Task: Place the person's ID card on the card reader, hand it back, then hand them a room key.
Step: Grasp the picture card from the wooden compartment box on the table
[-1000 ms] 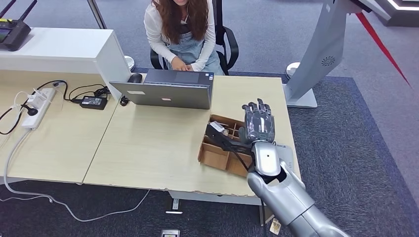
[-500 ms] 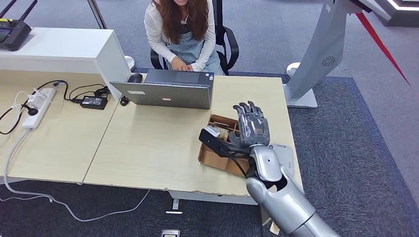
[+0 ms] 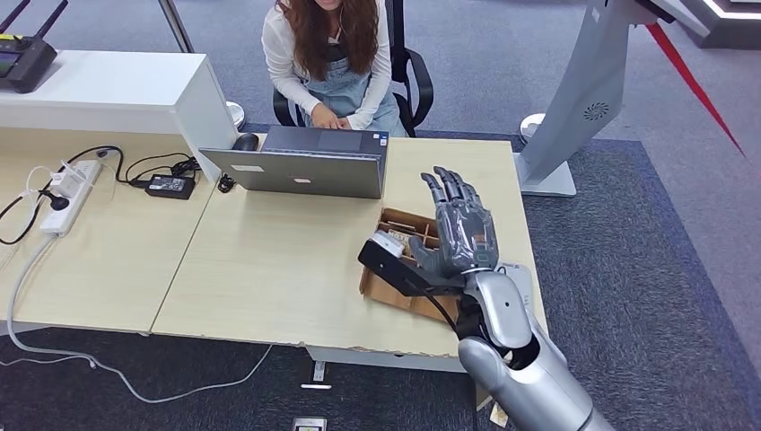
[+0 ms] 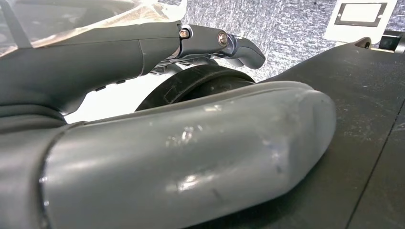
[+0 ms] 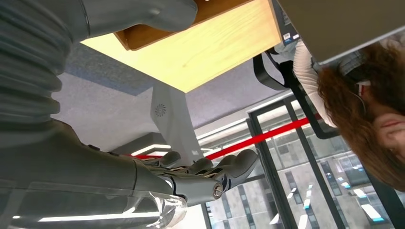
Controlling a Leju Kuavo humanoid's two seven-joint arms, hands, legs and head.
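Right hand [image 3: 459, 235] empty, fingers spread above cardboard tray [image 3: 388, 285]; offer palm toward person [image 3: 330, 56] for ID card.

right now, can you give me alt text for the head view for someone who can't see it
The robot's right hand is raised, fingers spread and empty, over a brown cardboard compartment box near the right end of a light wooden desk. Across the desk a person sits behind an open grey laptop; a power strip and cables lie at the left.
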